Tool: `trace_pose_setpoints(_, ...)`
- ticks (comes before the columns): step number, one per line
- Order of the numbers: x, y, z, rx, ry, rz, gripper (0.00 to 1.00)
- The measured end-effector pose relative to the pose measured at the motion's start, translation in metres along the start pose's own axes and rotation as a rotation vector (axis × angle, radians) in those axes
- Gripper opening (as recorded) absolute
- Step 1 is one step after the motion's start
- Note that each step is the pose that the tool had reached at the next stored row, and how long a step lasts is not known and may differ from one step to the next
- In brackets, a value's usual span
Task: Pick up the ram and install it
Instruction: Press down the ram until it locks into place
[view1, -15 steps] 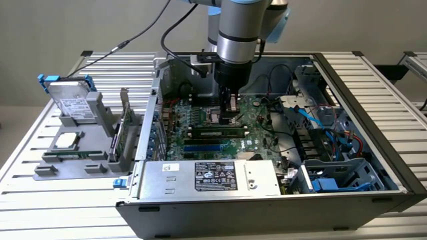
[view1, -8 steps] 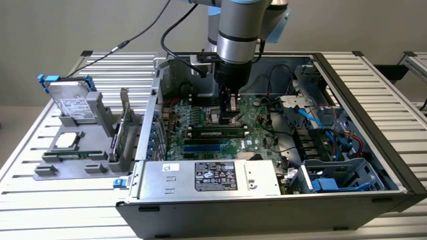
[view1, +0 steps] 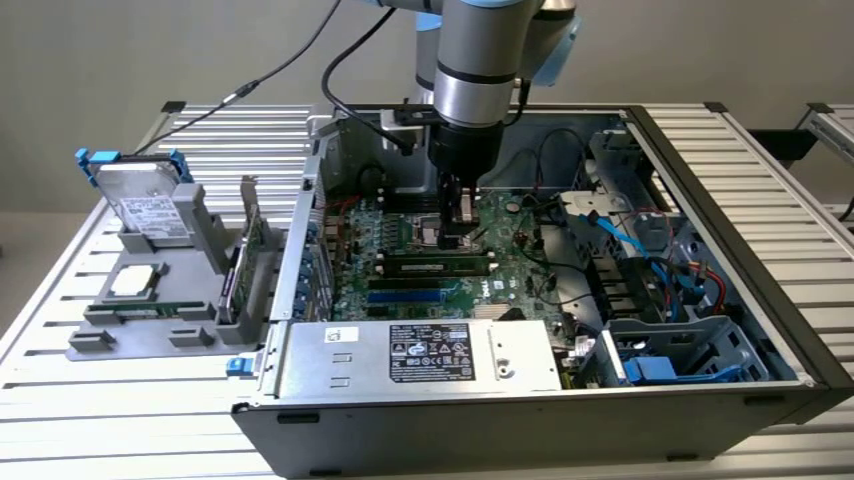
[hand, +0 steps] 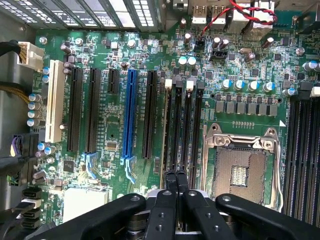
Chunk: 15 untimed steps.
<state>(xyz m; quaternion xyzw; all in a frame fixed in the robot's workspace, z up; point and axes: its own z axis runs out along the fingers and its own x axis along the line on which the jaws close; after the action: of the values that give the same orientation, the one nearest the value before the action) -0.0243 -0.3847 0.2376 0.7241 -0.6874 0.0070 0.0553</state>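
Far off the gripper's side, toward the exterior view's left: parts holder (view1: 123, 338) with a hard drive (view1: 147, 205), the silver processor chip (view1: 134, 282) and the bracketed expansion card (view1: 244, 262). None of these are in play.

Inside the case (view1: 747, 300), from the wrist view: blue slot (hand: 130, 115) and the black expansion slots sit off to one side of the tool. The memory slots (hand: 182, 125) run straight out ahead of the fingertips. The empty CPU socket (hand: 240, 170) is on the other side.

Gripper (view1: 461, 238) (hand: 176, 181): pinched narrow, fingers (hand: 170, 181) together with no gap, nothing visibly clamped. It's low over the motherboard (hand: 110, 145), right at the memory slots.

The ram (view1: 430, 266): green stick on edge in the memory-slot bank, directly under or just in front of the tool. It's not in the holder. Can't tell whether the tips touch it, or whether the latches are home.

Step, my read: pick is done and this is the install, seating the stick with closed tips.

What seating calls for: a straight-down push, centred on the stick's top edge with no tilt, until both end latches click.

Further toward the exterior view's right: blue cables (view1: 641, 240) and drive cage (view1: 681, 350), well apart from the tool.
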Motion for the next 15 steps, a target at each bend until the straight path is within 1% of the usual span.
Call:
trace_pose_setpoints(3, 0.000, -0.0002, 0.0000, 0.0000, -0.0001, 0.000, 0.10)
trace_pose_setpoints(6, 0.004, -0.0033, 0.0001, 0.0000, 0.0001, 0.000, 0.10)
trace_pose_setpoints(9, 0.009, -0.0095, 0.0001, 0.0000, -0.0001, 0.000, 0.10)
trace_pose_setpoints(10, 0.012, -0.0186, -0.0003, 0.0000, -0.0001, 0.000, 0.10)
trace_pose_setpoints(12, 0.012, -0.0244, 0.0004, 0.0000, -0.0002, 0.001, 0.10)
trace_pose_setpoints(15, 0.012, -0.0253, 0.0009, -0.0001, -0.0002, 0.001, 0.10)
